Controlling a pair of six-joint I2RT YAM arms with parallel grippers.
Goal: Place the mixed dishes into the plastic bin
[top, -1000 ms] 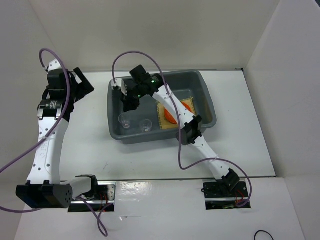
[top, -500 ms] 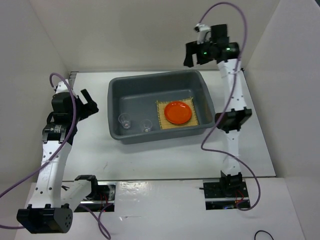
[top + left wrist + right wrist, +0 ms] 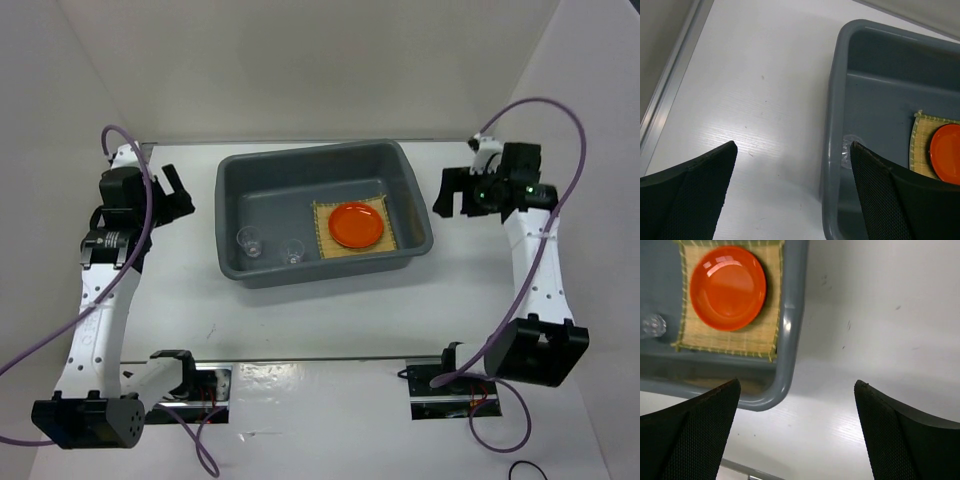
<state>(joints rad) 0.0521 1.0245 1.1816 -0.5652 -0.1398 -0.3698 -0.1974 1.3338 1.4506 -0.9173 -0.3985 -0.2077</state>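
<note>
The blue-grey plastic bin (image 3: 405, 165) stands mid-table. Inside it the orange plate (image 3: 356, 225) lies on the yellow woven mat (image 3: 384, 207). Two clear cups (image 3: 248, 241) (image 3: 292, 250) stand at the bin's front left. The black dish is out of view. My left gripper (image 3: 178, 192) is open and empty, left of the bin. My right gripper (image 3: 448, 192) is open and empty, right of the bin. The left wrist view shows the bin (image 3: 832, 125), a cup (image 3: 846, 151), the mat (image 3: 918, 150) and the plate (image 3: 945, 160). The right wrist view shows the plate (image 3: 728, 287), the mat (image 3: 740, 342) and the bin's corner (image 3: 782, 375).
White walls close in the table at the back and both sides. A metal rail (image 3: 670, 95) runs along the table's left edge. The arm bases (image 3: 170, 385) (image 3: 450, 385) sit at the near edge.
My right arm has left the bin, swung up and over to the right, and now hangs high, just right of the bin. My left arm has shifted slightly.
</note>
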